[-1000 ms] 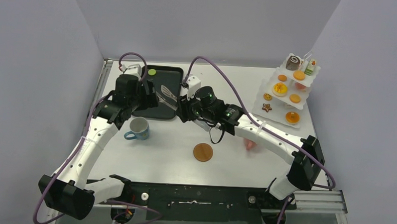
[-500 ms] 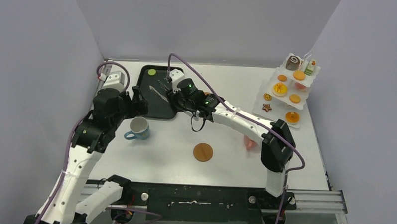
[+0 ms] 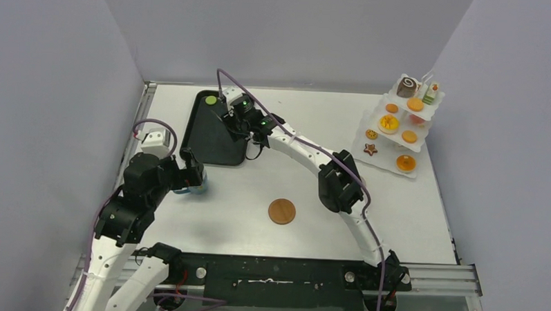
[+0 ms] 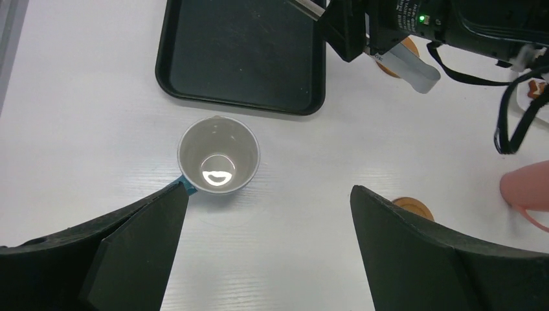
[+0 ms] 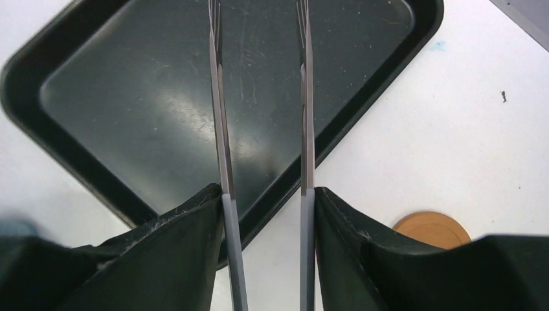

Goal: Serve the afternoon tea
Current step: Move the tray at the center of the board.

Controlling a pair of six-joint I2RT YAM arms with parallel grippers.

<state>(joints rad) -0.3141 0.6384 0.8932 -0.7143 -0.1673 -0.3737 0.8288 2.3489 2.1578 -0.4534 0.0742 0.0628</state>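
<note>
The blue cup (image 4: 219, 155) stands upright on the surface (image 4: 311, 246), just beside the black tray (image 4: 239, 58). The left fingers (image 4: 129, 246) hang wide above it; centre its rim between the 2 before descending. The right fingers (image 5: 175, 259) grip the tongs (image 5: 220, 129) over the tray.

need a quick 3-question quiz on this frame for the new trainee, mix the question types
1. True or false: the left end effector is open, clear of the blue cup.
2. The right end effector grips: A) tongs B) a cookie C) the pink cup.
3. Fill in: the tongs reach out over the black ____.
Key: 1 true; 2 A; 3 tray.
</note>
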